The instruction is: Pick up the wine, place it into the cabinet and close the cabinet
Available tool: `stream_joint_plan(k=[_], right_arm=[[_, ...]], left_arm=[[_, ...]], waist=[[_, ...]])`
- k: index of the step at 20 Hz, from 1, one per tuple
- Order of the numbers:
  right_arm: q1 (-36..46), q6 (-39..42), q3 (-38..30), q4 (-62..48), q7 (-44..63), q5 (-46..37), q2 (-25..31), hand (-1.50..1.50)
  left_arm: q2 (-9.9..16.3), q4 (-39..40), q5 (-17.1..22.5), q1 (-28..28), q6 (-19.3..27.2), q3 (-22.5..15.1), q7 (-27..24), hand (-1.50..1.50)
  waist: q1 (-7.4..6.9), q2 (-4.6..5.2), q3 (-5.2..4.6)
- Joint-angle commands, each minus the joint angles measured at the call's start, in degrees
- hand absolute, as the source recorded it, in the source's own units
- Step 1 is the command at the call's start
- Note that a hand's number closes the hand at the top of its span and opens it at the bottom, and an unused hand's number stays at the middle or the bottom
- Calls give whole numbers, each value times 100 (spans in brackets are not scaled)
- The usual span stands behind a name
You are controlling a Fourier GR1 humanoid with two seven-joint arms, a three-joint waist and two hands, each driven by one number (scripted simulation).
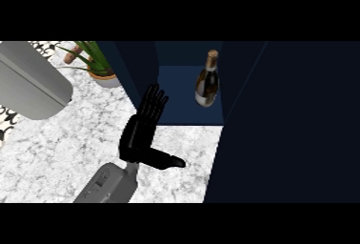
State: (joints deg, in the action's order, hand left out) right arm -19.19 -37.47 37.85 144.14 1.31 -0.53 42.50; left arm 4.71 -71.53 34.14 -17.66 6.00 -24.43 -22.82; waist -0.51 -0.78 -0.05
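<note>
Inside cabinet (190, 71), wine (207, 81) upright, left hand (144, 131) at door edge, fingers (153, 102) straight, apart.

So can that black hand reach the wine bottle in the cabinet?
Probably yes: the left hand is open beside the open cabinet, its fingers pointing toward it, and nothing lies between it and the wine bottle.

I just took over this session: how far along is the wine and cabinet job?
Done: the wine bottle stands upright inside the cabinet, with no hand on it. In hand: nothing is held; the left hand is open, fingers straight, at the cabinet's left front edge. The right hand is not in view. Left: closing up, since the cabinet door stands open at the right.
</note>
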Motion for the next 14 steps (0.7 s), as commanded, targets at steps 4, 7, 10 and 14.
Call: stream_joint_plan(k=[4, 7, 10, 14], right_arm=[[-360, 236, 173, 1410, 554, -72, 551, -150], [-362, 448, 395, 1309, 215, 26, 601, -150], [-153, 767, 575, 1033, 31, 392, 463, -150], [-231, 1433, 1024, 1190, 107, 322, 1095, 150]], left_arm=[[418, -1266, 190, 1052, -165, 18, 126, -150], [581, -1151, 93, 1626, -489, 28, -393, -150], [904, -1435, 333, 1421, -627, 382, -88, -150], [1393, -1473, 296, 1749, -920, 651, -318, -150]], waist=[[61, 24, -2], [73, 32, -1], [33, 51, 3], [26, 28, -5]])
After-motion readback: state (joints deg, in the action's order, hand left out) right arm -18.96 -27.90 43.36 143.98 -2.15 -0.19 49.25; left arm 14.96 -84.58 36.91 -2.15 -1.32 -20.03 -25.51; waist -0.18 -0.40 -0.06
